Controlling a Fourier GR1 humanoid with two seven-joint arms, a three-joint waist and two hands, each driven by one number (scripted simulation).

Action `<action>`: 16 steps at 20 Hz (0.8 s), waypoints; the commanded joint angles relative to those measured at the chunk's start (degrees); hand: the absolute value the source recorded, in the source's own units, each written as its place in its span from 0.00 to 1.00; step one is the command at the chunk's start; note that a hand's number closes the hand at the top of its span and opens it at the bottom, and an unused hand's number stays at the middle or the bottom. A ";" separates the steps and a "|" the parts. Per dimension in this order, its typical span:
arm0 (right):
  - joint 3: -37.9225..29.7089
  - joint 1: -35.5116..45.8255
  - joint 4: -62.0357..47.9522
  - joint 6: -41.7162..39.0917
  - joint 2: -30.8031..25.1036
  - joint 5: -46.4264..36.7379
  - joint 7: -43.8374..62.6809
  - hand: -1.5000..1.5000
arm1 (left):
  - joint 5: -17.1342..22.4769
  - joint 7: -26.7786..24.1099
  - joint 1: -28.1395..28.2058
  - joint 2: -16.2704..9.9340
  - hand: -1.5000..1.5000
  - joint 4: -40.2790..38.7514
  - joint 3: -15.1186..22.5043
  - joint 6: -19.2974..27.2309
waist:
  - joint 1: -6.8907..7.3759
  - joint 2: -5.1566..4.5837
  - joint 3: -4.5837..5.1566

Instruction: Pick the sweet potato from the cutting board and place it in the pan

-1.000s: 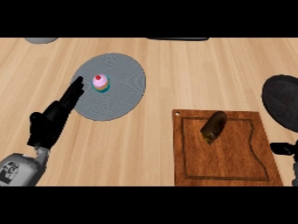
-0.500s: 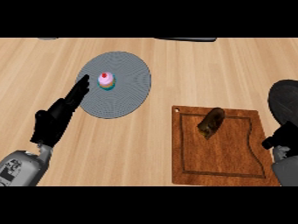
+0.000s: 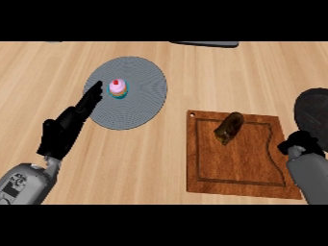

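The sweet potato (image 3: 229,128) lies on the cutting board (image 3: 237,168), well left of the right hand (image 3: 301,143), whose fingers are too hidden to tell apart or together; the black pan (image 3: 326,120) sits just above that hand. The left hand (image 3: 65,129) hovers above the table (image 3: 216,72), fingers (image 3: 90,98) straight and together, tips over the grey plate (image 3: 141,96) beside a small cupcake (image 3: 117,88)

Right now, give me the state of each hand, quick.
Left hand: open, fingers straight, holding nothing.
Right hand: by the cutting board, holding nothing; fingers cannot be told.

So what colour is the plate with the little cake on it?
Grey, with fine concentric rings; the plate shows in the head view.
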State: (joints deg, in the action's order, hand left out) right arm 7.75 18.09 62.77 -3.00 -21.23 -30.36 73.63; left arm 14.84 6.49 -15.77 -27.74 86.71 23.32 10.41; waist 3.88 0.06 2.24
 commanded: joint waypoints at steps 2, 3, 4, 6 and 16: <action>-2.12 7.00 -9.28 -8.03 3.54 -0.26 11.71 0.00 | -0.53 0.50 -0.58 0.52 0.50 0.14 -0.30 0.98 | 0.50 -0.76 -1.66; -1.80 8.31 -10.25 -9.34 3.97 -0.59 11.71 0.00 | -0.21 1.19 -1.16 -0.11 0.50 0.52 -0.34 0.06 | 0.89 -0.77 -1.67; -2.78 8.54 -11.79 -8.39 3.92 -1.60 11.72 0.00 | 0.47 1.43 -0.67 0.15 0.50 0.59 -0.37 -0.24 | 0.45 -0.67 -1.64; -2.50 10.14 -13.57 -9.65 5.41 -2.73 11.72 0.00 | 0.11 1.68 -1.49 0.10 0.50 0.06 -0.75 0.07 | 0.16 -0.66 -1.63; -6.92 16.18 -24.50 -11.22 8.67 -8.63 11.73 0.00 | -0.55 2.00 0.78 0.09 0.50 0.72 -0.53 0.74 | -1.27 0.01 -1.75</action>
State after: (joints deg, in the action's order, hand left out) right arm 2.28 30.02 44.50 -10.81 -16.30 -37.85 74.29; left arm 14.75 8.04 -15.62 -27.97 87.01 22.32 10.71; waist 2.30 1.34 2.77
